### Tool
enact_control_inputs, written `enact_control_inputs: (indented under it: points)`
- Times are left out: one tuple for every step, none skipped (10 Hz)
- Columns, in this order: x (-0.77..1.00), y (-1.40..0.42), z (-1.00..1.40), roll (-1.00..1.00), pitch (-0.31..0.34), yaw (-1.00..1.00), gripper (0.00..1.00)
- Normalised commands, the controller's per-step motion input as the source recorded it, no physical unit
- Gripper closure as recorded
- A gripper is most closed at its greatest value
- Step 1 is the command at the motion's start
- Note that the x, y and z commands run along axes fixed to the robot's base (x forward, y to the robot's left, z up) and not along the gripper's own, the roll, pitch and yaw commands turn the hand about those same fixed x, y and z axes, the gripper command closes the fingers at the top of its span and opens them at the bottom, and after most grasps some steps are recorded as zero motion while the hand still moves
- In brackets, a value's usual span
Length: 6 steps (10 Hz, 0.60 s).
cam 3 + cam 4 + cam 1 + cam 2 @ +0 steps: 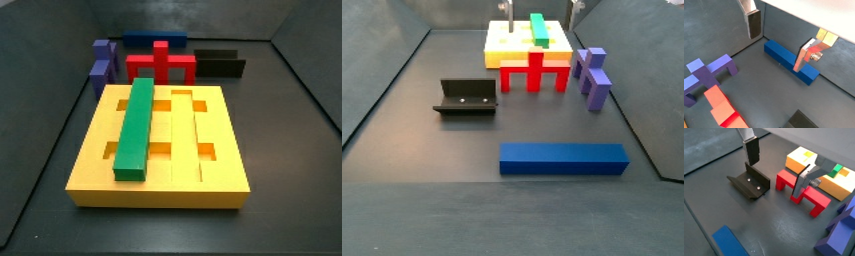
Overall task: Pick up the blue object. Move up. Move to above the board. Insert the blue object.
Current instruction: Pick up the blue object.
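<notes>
The blue object (564, 158) is a long blue bar lying flat on the dark floor near the front; it also shows in a wrist view (791, 62) and in a side view (154, 40). The board (214, 150) is a yellow grooved slab with a green bar (136, 125) lying in one groove. My gripper (779, 42) hangs open high above the floor, with nothing between its fingers (753, 22). It touches no piece. Its fingertips (573, 10) barely show at the upper edge of a side view.
A red piece (537, 70) stands in front of the board, with a purple stepped block (592, 75) beside it. The fixture (466, 97) stands on the floor to the left. Grey walls enclose the floor on all sides.
</notes>
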Motion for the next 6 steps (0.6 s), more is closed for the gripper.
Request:
enact_control_inputs:
  points:
    - [-0.04, 0.00, 0.00, 0.00, 0.000, 0.00, 0.00]
    - [0.00, 0.13, 0.00, 0.00, 0.000, -0.11, 0.00]
    - [-0.03, 0.39, -0.05, -0.04, 0.000, -0.47, 0.00]
    - [0.00, 0.32, -0.15, 0.00, 0.000, -0.69, 0.00]
    - [0.03, 0.21, -0.15, -0.01, 0.000, -0.80, 0.00]
    - [0.06, 0.17, -0.15, -0.02, 0.000, -0.84, 0.00]
